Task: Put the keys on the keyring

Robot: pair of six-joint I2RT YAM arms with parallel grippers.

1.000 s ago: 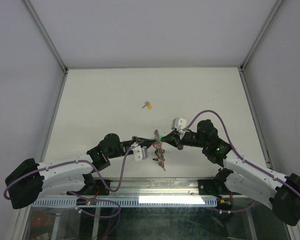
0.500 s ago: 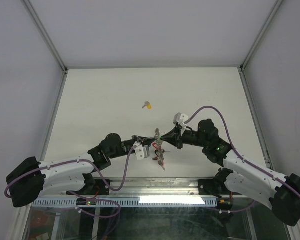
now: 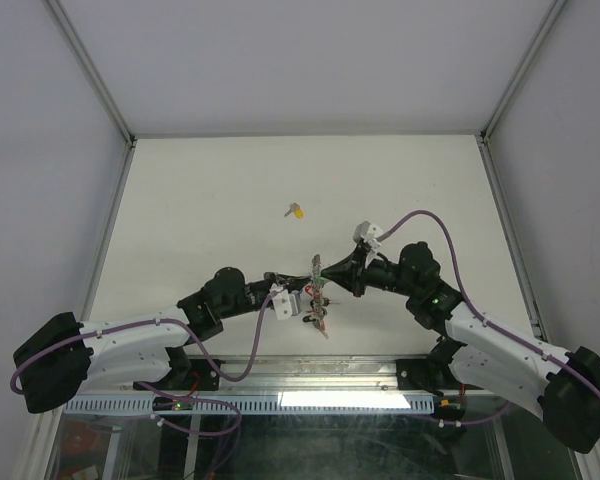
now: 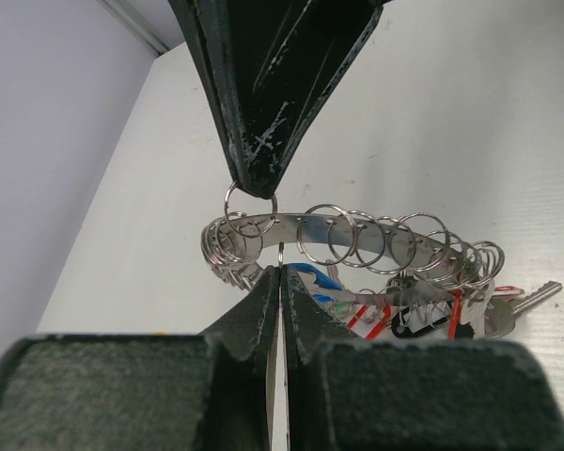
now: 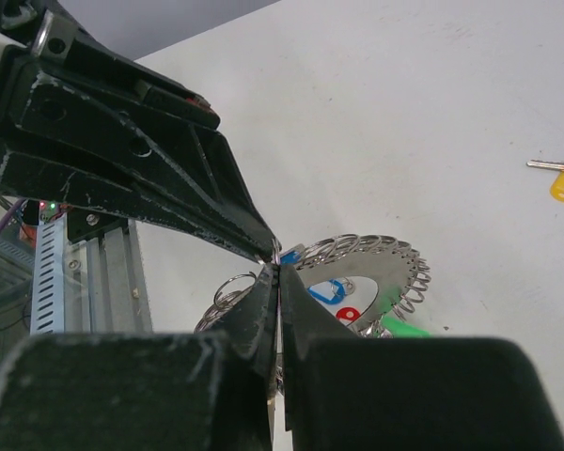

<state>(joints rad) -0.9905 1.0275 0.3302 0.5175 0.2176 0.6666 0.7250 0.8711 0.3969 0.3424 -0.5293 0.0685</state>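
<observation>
The keyring (image 4: 357, 235) is a wide silver band fringed with small rings, keys and red, blue and green tags, held up off the table between both grippers (image 3: 316, 292). My left gripper (image 4: 280, 270) is shut on a small split ring, with a blue tag (image 4: 312, 276) right behind its tips. My right gripper (image 5: 278, 268) is shut on one of the keyring's small rings (image 5: 376, 268), tip to tip with the left fingers (image 5: 169, 188). In the left wrist view the right fingers (image 4: 263, 113) come down from above. The yellow-tagged key (image 3: 296, 211) lies alone on the table, also in the right wrist view (image 5: 562, 178).
White table (image 3: 200, 200) with walls on the left, back and right. A metal rail (image 3: 320, 375) runs along the near edge by the arm bases. Purple cables loop off both arms.
The right wrist has turned and lifted a little. The left gripper has edged right. The keyring's hanging keys have shifted slightly left and up. Both grips stay shut.
</observation>
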